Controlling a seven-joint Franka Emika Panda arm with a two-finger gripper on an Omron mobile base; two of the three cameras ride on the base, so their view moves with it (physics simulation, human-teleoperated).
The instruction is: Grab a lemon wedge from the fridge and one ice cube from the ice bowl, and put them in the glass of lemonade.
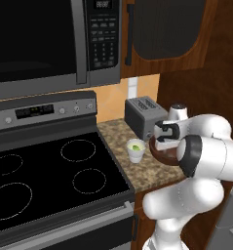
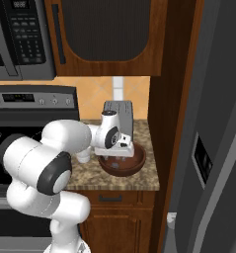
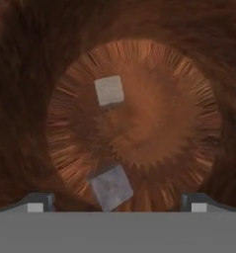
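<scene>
My gripper (image 3: pixel 118 202) points straight down into the ice bowl (image 3: pixel 198 74), a dark reddish-brown wooden bowl. Its fingertips (image 3: pixel 38 201) stand wide apart, open. One ice cube (image 3: pixel 111 188) lies between them near the bowl's bottom, and a second cube (image 3: pixel 109 91) rests farther off. From the base, the hand (image 1: pixel 165 135) hangs over the ice bowl (image 1: pixel 162 155) on the counter. The glass of lemonade (image 1: pixel 135 150), pale with a yellow-green top, stands just left of the bowl. The grey fridge (image 2: pixel 213 148) rises at the right.
A grey toaster (image 1: pixel 145 114) sits behind the bowl against the wall. A black stovetop (image 1: pixel 49 176) lies to the left, with a microwave (image 1: pixel 40 44) above it. A wooden cabinet side (image 2: pixel 169 123) separates the counter (image 2: pixel 149 178) from the fridge.
</scene>
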